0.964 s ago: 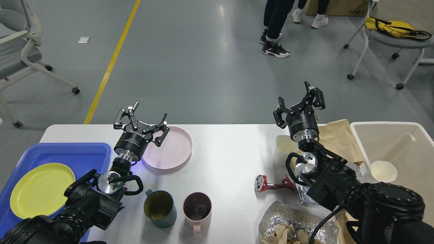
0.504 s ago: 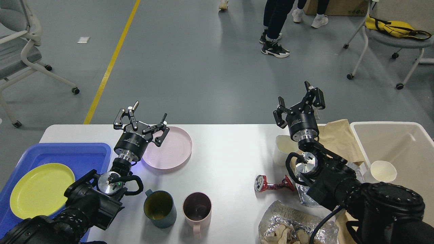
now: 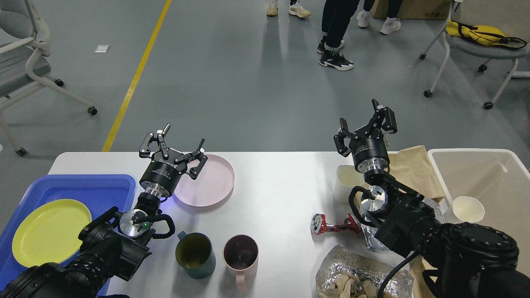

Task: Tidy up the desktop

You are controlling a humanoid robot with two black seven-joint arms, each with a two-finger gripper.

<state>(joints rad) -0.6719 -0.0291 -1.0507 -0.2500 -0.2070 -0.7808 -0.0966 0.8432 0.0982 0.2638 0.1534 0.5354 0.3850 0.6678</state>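
Observation:
The white desktop [image 3: 281, 186] fills the lower view. My left gripper [image 3: 176, 147] is open and empty, raised over the left edge of a pink plate [image 3: 207, 182]. My right gripper [image 3: 363, 124] is open and empty, raised above a white paper cup [image 3: 345, 182]. A dark green mug [image 3: 194, 253] and a pink mug [image 3: 241, 254] stand near the front. A crushed red can [image 3: 331, 225] lies right of centre. Crumpled foil [image 3: 352, 273] with paper scraps lies at the front right. Brown paper [image 3: 414, 169] lies behind my right arm.
A blue tray [image 3: 103, 186] at the left holds a yellow plate [image 3: 49, 229]. A beige bin [image 3: 492, 174] at the right holds a white paper cup [image 3: 468, 209]. Office chairs and people's legs are on the floor beyond the table.

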